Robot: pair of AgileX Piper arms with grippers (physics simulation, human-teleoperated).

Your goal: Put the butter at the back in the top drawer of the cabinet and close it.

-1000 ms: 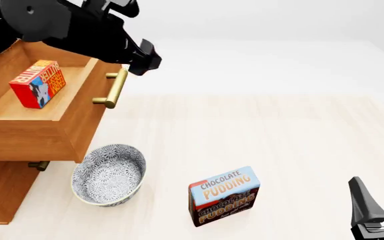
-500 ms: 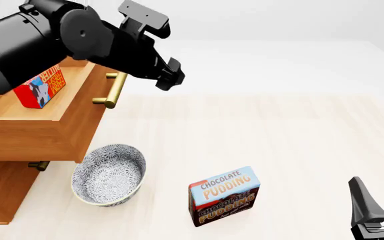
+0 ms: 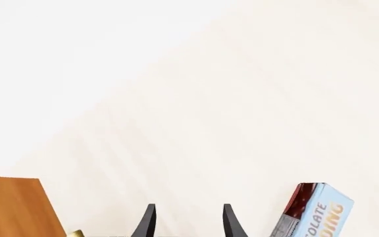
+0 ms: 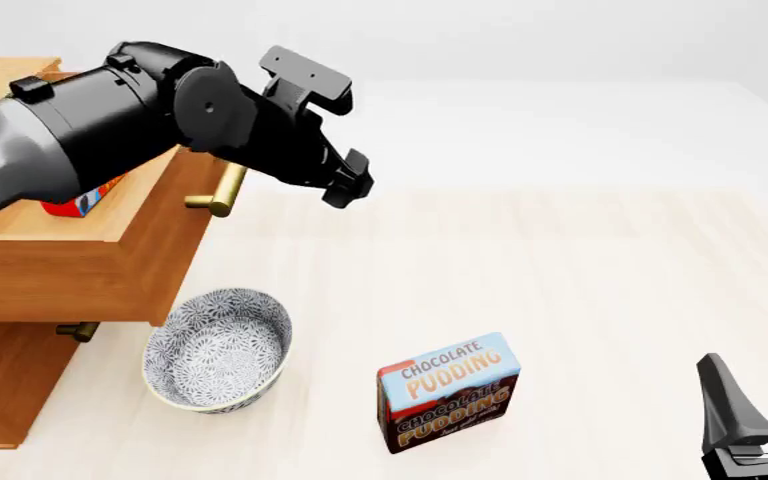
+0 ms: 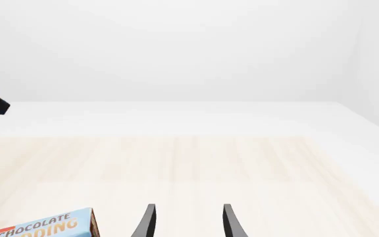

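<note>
We see the cabinet (image 4: 11,330) w/ top drawer (image 4: 104,250) pulled open, butter (image 4: 84,198) inside. Its bar handle (image 4: 220,190), long axis crosswise, lies just left of our left fingers (image 4: 348,183), spread, empty. Right fingers (image 4: 758,400) spread, well apart; left arm's nearer.

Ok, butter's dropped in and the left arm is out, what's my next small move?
Probably bring the empty, open left gripper back to the top drawer front by its brass handle and push. The butter lies inside and the drawer stands pulled out.
</note>
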